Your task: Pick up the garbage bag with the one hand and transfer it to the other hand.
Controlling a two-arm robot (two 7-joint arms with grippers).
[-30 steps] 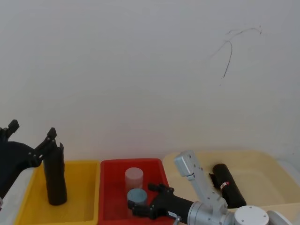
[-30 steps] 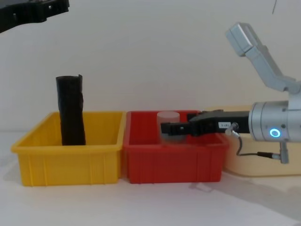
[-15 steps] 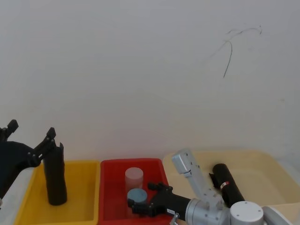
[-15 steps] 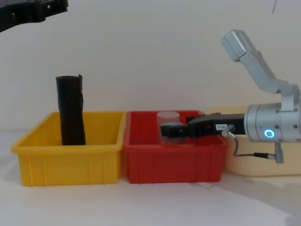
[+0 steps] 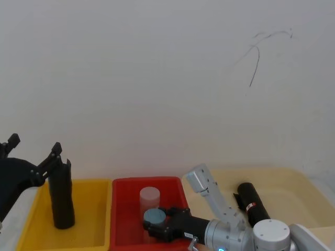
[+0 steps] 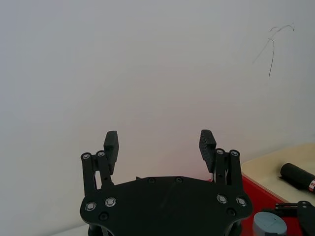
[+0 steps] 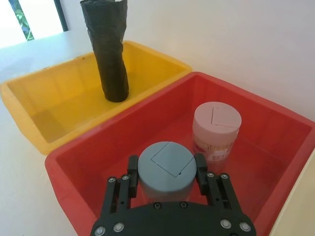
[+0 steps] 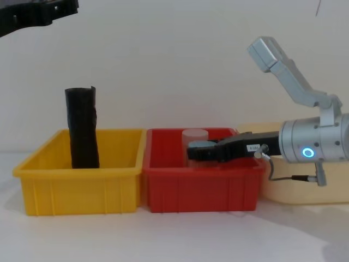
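In the cream bin [image 5: 293,183] right of the red bin [image 5: 123,209] lies the garbage bag [image 5: 254,210], light and squashy; grip mid-roll. The right hand [image 7: 166,173] clasps a blue-capped jar [image 7: 165,167]; the left hand [image 6: 160,146] is spread wide.

**Left wrist view: raised gripper before a blank wall**

The left gripper [image 6: 159,147] stands with jaws parted, two ribbed black fingers [image 6: 111,146] upright against a pale wall [image 6: 147,64] bearing a thin dark scribble [image 6: 273,49]. In the lower corner lie the garbage bag [image 6: 299,176] in a cream tray [image 6: 261,169], a grey-blue capped jar [image 6: 269,223], and a red bin's edge [image 6: 251,189].
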